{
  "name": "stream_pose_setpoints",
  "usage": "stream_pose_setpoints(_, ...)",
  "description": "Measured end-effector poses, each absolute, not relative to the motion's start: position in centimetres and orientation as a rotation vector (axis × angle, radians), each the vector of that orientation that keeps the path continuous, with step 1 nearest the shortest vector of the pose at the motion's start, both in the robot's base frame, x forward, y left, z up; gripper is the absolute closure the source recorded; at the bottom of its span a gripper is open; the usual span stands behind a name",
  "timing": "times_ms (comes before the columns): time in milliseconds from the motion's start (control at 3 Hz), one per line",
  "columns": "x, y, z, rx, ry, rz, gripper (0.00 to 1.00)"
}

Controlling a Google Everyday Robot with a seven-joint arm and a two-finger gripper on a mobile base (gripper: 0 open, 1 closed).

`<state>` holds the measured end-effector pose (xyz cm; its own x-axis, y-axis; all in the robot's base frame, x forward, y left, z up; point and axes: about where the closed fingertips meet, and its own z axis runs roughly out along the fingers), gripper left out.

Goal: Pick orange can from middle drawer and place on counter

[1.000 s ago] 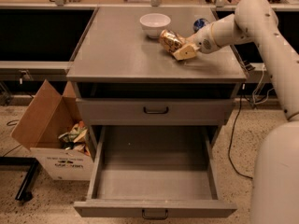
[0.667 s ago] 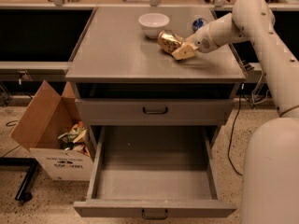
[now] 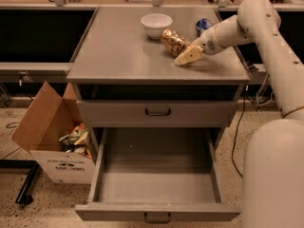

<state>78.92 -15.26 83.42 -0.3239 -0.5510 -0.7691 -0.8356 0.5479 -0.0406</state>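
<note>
The orange can point(image 3: 172, 41) lies tilted on the counter point(image 3: 118, 56), right of centre and just in front of a white bowl. My gripper point(image 3: 186, 56) is at the can's near right end, low over the counter and touching or nearly touching the can. The arm reaches in from the right. The middle drawer point(image 3: 156, 184) is pulled wide open below, with a bare grey floor. Its dark handle point(image 3: 157, 217) is at the front centre.
A white bowl point(image 3: 156, 24) stands at the back of the counter. A blue and white can point(image 3: 204, 25) stands behind my arm. The drawer above point(image 3: 157, 112) is shut. An open cardboard box point(image 3: 57, 141) with rubbish stands on the floor to the left.
My gripper has opened wide. The gripper and the orange can stay at the same spot on the counter.
</note>
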Motion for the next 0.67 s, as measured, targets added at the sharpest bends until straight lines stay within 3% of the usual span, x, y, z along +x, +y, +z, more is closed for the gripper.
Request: stream_pose_setpoints(667,77.7,-17.6,88.4,-1.075,1.886,0.397,0.0)
